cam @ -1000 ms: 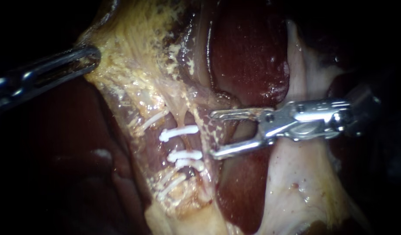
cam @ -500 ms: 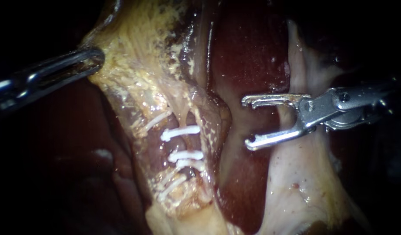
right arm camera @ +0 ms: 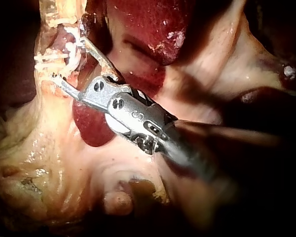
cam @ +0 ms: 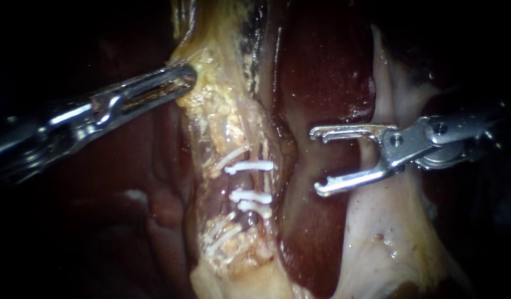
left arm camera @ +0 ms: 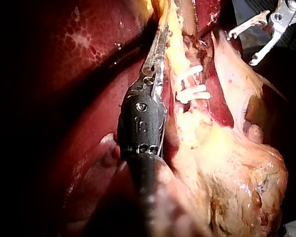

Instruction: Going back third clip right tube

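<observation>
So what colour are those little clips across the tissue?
The clips are white, clearest in the endoscope view.

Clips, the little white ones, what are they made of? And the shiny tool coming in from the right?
The clips look like white plastic: matte, opaque, no metallic glint, though looks alone cannot settle it. The right instrument looks like polished steel or a similar metal: silvery, with bright highlights and small pins at its hinge.
</observation>
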Tool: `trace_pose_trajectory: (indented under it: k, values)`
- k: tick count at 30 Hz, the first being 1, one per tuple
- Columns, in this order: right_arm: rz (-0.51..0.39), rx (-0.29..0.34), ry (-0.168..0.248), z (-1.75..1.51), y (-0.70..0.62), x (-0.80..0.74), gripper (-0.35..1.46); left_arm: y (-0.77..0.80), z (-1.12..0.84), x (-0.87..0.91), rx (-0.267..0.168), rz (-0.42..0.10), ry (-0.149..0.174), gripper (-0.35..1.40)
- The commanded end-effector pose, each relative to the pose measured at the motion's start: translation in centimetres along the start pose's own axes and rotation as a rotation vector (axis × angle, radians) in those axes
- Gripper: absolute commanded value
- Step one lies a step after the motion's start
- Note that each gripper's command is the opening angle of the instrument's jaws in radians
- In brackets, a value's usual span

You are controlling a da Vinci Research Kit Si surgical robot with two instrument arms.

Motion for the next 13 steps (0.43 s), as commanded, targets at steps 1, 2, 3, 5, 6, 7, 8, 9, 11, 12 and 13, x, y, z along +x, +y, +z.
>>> trace_pose_trajectory:
  k: [1, 2, 3, 5, 6, 7, 8, 9, 11, 12, 13]
  values:
    - [0.001, -0.001, 0.003, 0.01, 0.0, 0.0, 0.6, 0.0, 0.0, 0.0, 0.002, 0.0, 0.001, -0.35]
    - [0.001, -0.001, 0.003, 0.01, 0.0, 0.0, 0.6, 0.0, 0.0, -0.01, 0.002, 0.0, 0.001, -0.35]
    - [0.001, -0.001, 0.003, 0.02, 0.0, 0.0, 0.6, 0.0, 0.0, -0.01, 0.002, 0.0, 0.001, -0.35]
    - [0.001, -0.001, 0.003, 0.02, 0.0, 0.0, 0.6, 0.0, 0.0, -0.01, 0.003, 0.0, 0.001, -0.35]
    - [0.001, -0.002, 0.003, 0.02, 0.0, 0.0, 0.6, 0.0, 0.0, -0.01, 0.003, 0.0, 0.001, -0.35]
    - [0.001, -0.002, 0.003, 0.02, 0.0, 0.01, 0.6, 0.0, 0.0, -0.01, 0.003, 0.0, 0.001, -0.35]
    - [0.001, -0.002, 0.003, 0.02, 0.0, 0.01, 0.6, 0.0, 0.0, -0.01, 0.003, 0.0, 0.001, -0.35]
    - [0.001, -0.002, 0.003, 0.02, 0.0, 0.01, 0.6, 0.0, 0.0, -0.01, 0.003, 0.0, 0.001, -0.35]
    - [0.001, -0.002, 0.003, 0.03, 0.0, 0.01, 0.6, 0.0, 0.0, -0.01, 0.003, 0.0, 0.001, -0.35]
    - [0.001, -0.002, 0.003, 0.02, 0.0, 0.01, 0.6, 0.0, 0.0, -0.01, 0.004, 0.0, 0.001, -0.35]
    - [0.001, -0.002, 0.003, 0.02, 0.0, 0.01, 0.6, 0.0, 0.0, -0.01, 0.004, 0.0, 0.001, -0.35]
